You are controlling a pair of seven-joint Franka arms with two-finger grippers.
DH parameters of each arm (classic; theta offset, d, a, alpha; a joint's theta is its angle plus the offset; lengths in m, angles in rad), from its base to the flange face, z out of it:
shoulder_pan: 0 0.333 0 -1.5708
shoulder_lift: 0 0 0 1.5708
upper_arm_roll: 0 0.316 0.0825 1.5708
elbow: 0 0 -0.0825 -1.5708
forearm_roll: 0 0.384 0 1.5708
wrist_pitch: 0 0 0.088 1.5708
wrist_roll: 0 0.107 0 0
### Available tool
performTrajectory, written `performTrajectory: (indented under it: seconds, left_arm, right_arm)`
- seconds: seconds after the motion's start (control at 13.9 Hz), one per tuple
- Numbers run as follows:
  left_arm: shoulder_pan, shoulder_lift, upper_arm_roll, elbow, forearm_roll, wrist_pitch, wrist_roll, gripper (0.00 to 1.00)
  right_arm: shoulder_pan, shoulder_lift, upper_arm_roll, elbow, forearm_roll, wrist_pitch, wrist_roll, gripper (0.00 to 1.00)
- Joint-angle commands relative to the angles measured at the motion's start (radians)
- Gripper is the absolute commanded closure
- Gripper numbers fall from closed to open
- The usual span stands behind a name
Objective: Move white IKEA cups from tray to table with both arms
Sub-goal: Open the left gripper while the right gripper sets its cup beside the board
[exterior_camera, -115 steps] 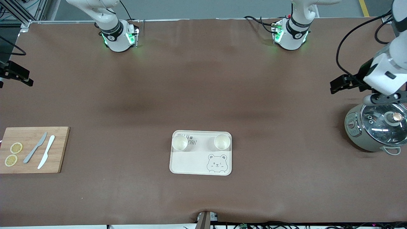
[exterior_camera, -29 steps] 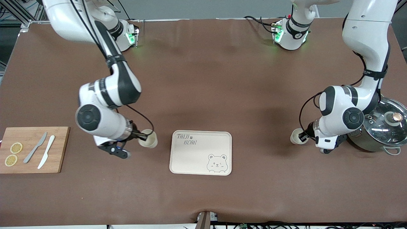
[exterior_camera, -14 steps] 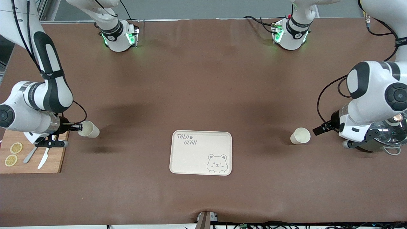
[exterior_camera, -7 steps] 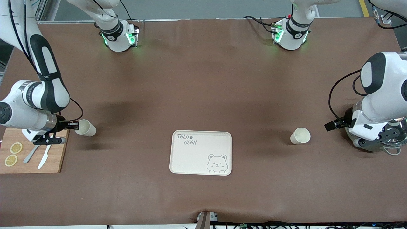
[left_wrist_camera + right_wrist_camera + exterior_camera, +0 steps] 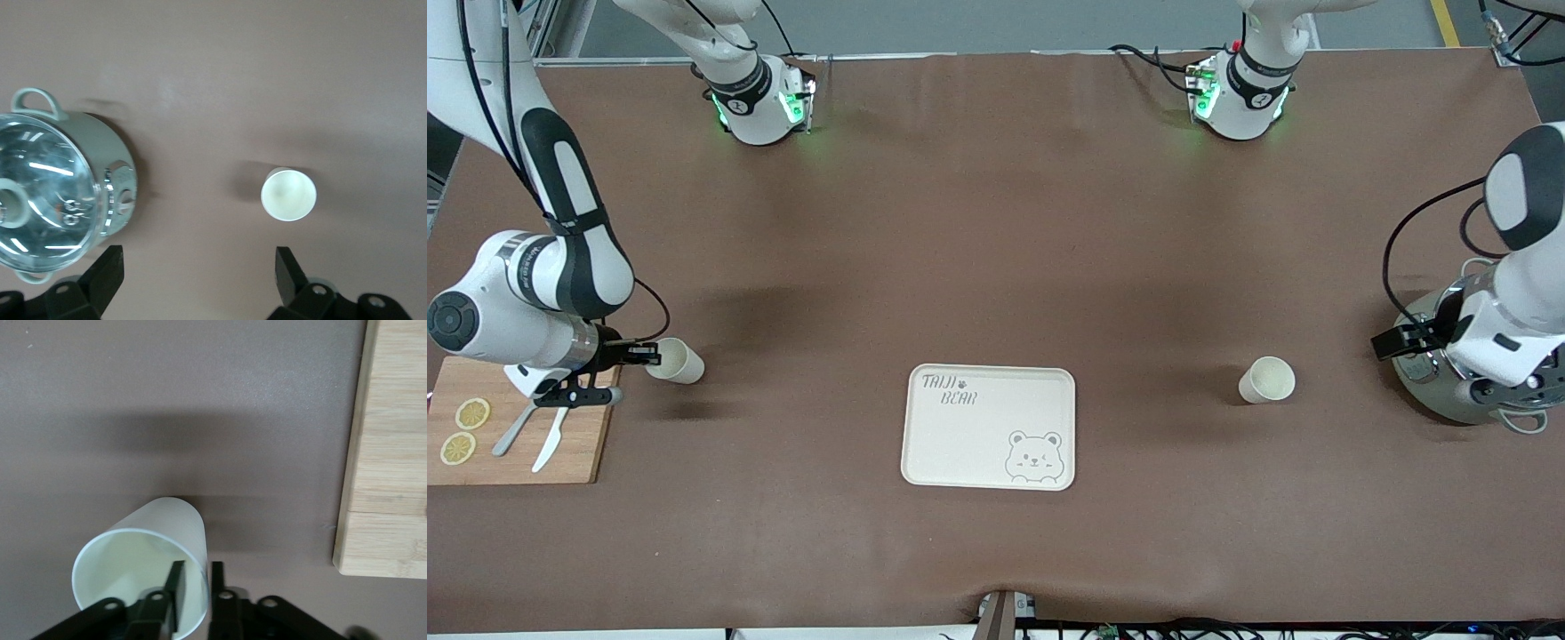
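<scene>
Letting go of one white cup at its rim, the right gripper has one finger inside the cup and the other outside, no longer pinching the wall. That cup stands on the brown table, beside the edge of the wooden cutting board at the right arm's end. On the board lie two lemon slices and two knives.

Over at the left arm's end, the left gripper is up in the air over the table beside the lidded pot, its fingers spread wide and holding nothing. The second white cup stands upright on the table between the bear-printed tray and the pot, apart from both. In the left wrist view this cup sits clear of the fingers, with the pot well to one side.
</scene>
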Motion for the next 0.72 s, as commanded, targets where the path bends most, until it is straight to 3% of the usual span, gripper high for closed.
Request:
performTrajectory:
  seconds: [0.0,0.36,0.58,0.65]
  left_arm:
    - [0.020,-0.059,-0.006,0.002,0.018,-0.070,0.039,0.00]
    - [0.020,-0.183,-0.006,0.013,0.020,-0.158,0.041,0.00]
    - [0.019,-0.200,-0.012,0.065,0.012,-0.240,0.040,0.00]
    - [0.019,-0.200,-0.016,0.078,0.008,-0.273,0.042,0.00]
  right_arm:
    - [-0.013,-0.007,0.016,0.010,0.009,-0.003,-0.008,0.00]
    - [0.006,-0.011,0.017,0.165,0.000,-0.144,-0.017,0.00]
    - [0.029,-0.016,0.020,0.257,0.005,-0.159,-0.025,0.00]
    - [0.044,-0.013,0.020,0.298,0.002,-0.223,-0.030,0.00]
